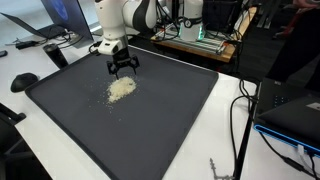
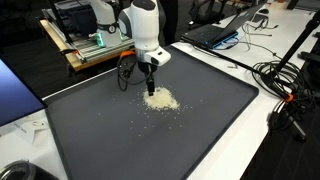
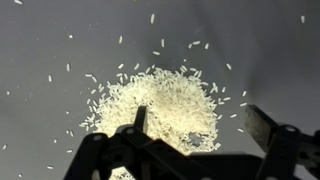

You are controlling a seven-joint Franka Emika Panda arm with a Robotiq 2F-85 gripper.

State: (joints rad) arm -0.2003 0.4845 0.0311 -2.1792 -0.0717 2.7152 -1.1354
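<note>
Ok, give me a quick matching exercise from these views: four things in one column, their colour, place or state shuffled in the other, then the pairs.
Things:
1 gripper
2 rice pile
3 mat
4 cables

Descriptions:
A dark grey, flat, under the rice
B jaws open, above the pile
C black, on the white table beside the mat
D whitish heap lying on the mat

Pairs: 1-B, 2-D, 3-A, 4-C.

Off-white rice grains point(image 3: 165, 105), plain dark grey mat point(image 1: 150, 125), black gripper point(image 1: 123, 71), white arm point(image 2: 143, 25) with black joints
</note>
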